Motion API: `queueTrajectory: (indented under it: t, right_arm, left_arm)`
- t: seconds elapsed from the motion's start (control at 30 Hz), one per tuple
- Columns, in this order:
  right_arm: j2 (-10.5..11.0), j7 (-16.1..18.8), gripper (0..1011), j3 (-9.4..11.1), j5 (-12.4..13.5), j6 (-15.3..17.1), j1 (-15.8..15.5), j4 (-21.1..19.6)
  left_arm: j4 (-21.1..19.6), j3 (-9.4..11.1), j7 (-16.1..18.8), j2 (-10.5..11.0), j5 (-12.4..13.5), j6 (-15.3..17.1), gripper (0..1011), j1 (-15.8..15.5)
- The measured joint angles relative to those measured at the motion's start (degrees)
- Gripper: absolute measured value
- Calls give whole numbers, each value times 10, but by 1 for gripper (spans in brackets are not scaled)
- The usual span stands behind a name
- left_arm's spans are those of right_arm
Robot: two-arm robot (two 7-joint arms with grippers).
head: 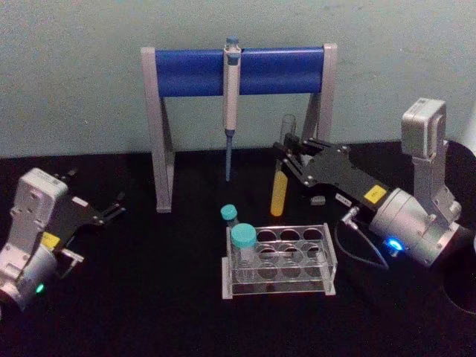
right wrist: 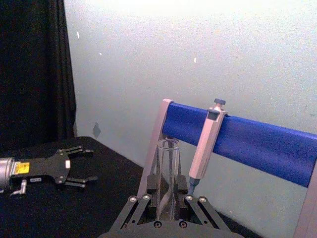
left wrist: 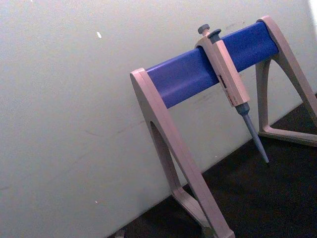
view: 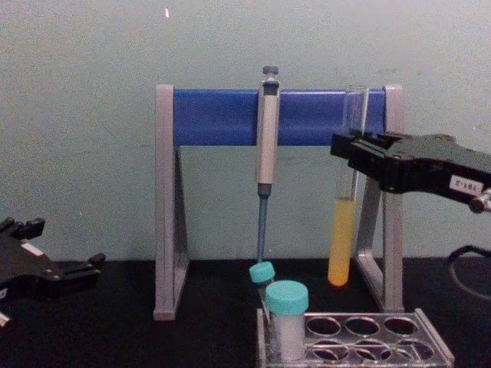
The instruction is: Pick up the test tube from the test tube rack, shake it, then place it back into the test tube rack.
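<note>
A black counter [head: 149, 312] carries a tall grey stand [head: 193, 71] with a blue crossbar, set against a pale wall; a pipette [head: 231, 82] hangs from the bar. The right pincer [head: 286, 149] reaches in from the right, clamped on the upper part of the test tube [head: 280, 190]. It holds the tube upright in the air, behind the rack and in front of the stand's right leg, with yellow liquid in its lower part. The left pincer [right wrist: 91, 164] sits low at the far left, fingers spread and holding nothing. The clear test tube rack [head: 297, 245] stands at centre, with a teal-capped white vial [head: 243, 249] and a small teal-capped tube [head: 230, 217] at its left end.
</note>
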Motion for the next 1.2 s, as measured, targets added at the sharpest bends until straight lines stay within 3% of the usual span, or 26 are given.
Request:
queueTrajectory:
  t: [0.5,0.93,1.2]
  right_arm:
    - [-1,-5,229,6,-5,7,13,6]
    - [31,-10,229,32,4,18,-38,-46]
    - [34,13,229,15,23,30,-48,-59]
  left_arm:
    - [0,0,0,0,0,0,1001,0]
    - [0,0,0,0,0,0,1001,0]
    - [0,0,0,0,0,0,1001,0]
